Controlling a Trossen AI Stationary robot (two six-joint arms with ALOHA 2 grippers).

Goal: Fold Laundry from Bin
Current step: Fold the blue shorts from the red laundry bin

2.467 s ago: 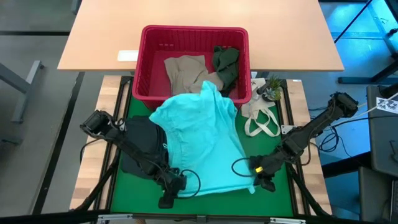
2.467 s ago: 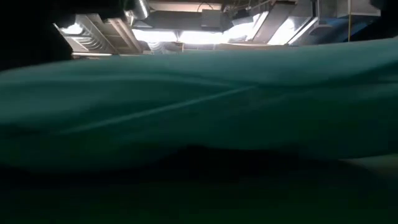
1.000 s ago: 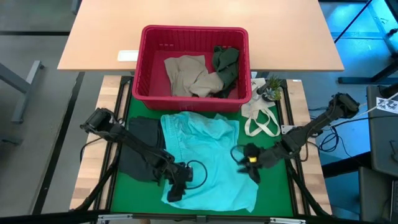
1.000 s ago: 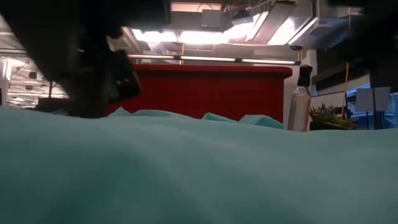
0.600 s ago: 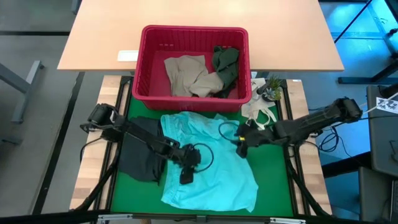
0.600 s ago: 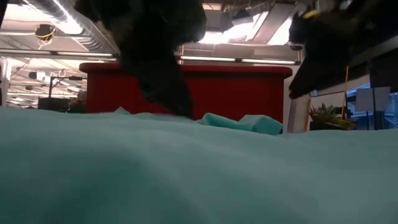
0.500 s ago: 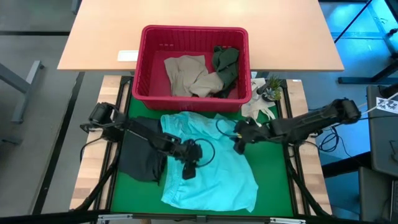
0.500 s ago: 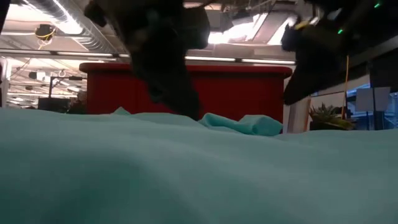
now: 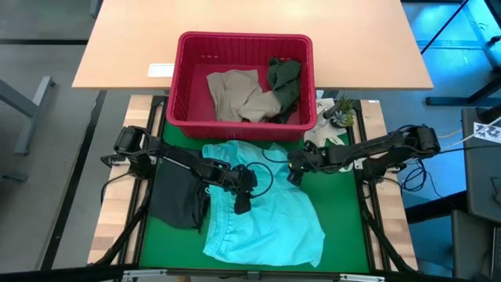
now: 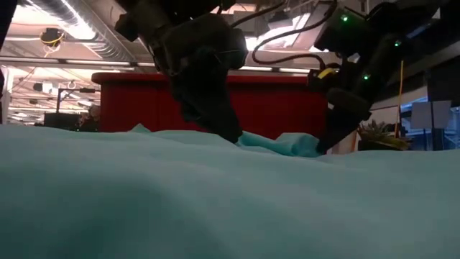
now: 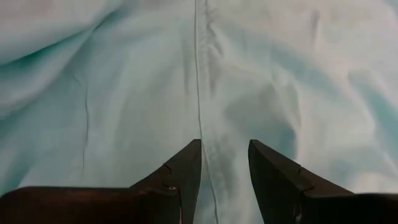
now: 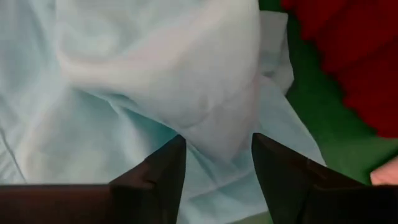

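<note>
The light teal garment (image 9: 266,211) lies spread on the green mat (image 9: 344,227), its far edge near the red bin (image 9: 244,36). My left gripper (image 9: 241,202) stands open over the garment's middle, a seam (image 11: 199,93) running between its fingers. My right gripper (image 9: 293,174) is open at the garment's far right part, over a raised fold (image 12: 205,118). A black garment (image 9: 176,196) lies on the mat's left side, partly under the left arm. Beige (image 9: 231,92) and olive (image 9: 283,82) laundry lies in the bin. My left gripper points slanting down at the teal cloth beside its seam (image 11: 200,134); whether the fingertips touch it, I cannot tell. My right gripper slants down with a finger on either side of the raised fold (image 12: 214,140); whether it touches, I cannot tell.
A white bag with loop handles (image 9: 329,153) and a small plant (image 9: 340,111) lie at the mat's far right, beside the right arm. The bin's near wall (image 10: 287,108) stands just behind both grippers. A wooden table (image 9: 125,47) stretches beyond the bin.
My left gripper has gone from the garment's near part toward the far edge and a little right, to its middle. My right gripper has swung toward the far edge and left and sunk toward the garment's far right part. The teal garment has settled flat.
</note>
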